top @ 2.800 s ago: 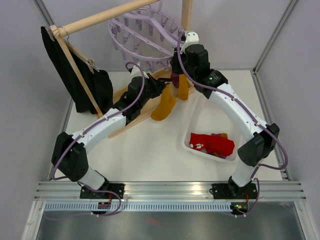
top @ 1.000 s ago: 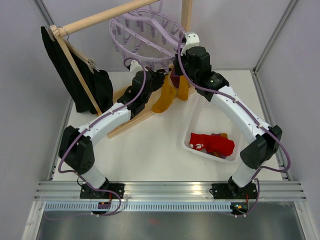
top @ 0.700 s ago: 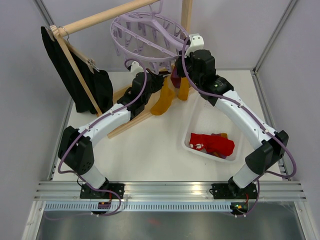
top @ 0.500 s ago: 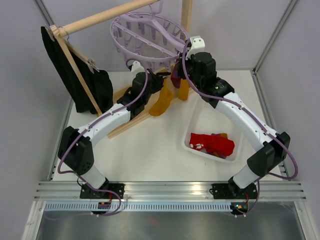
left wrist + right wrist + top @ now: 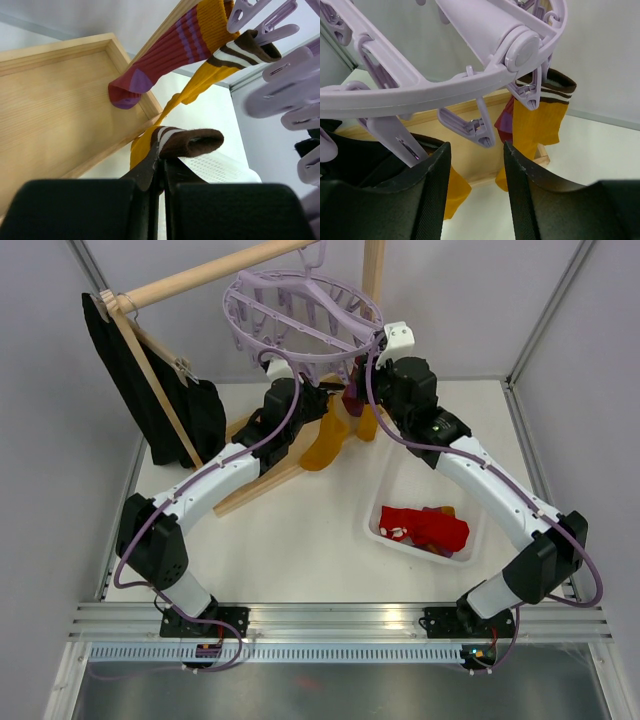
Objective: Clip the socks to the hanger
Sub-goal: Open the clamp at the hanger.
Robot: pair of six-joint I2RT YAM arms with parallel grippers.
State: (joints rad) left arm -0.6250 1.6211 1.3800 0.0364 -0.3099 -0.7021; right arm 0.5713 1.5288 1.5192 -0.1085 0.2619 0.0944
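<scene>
Progress partway: yellow sock [image 5: 540, 117] and maroon sock [image 5: 165, 55] pegged on the purple hanger [image 5: 300, 305]. Second yellow sock [image 5: 187, 142] pinched by its brown cuff in the left gripper [image 5: 161, 165], near the pegs, not yet clipped. Right gripper [image 5: 475, 150] spread apart, empty, just below a free peg [image 5: 470, 127]. Red socks [image 5: 425, 525] waiting in the basket [image 5: 372, 525]. Tight under the ring, wooden frame [image 5: 60, 115] close behind; freer room over the table [image 5: 300, 540] toward the bases.

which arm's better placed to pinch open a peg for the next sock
Right: the right gripper, open, sits just below a free peg of the hanger. The left gripper is shut on the brown cuff of a yellow sock.
</scene>
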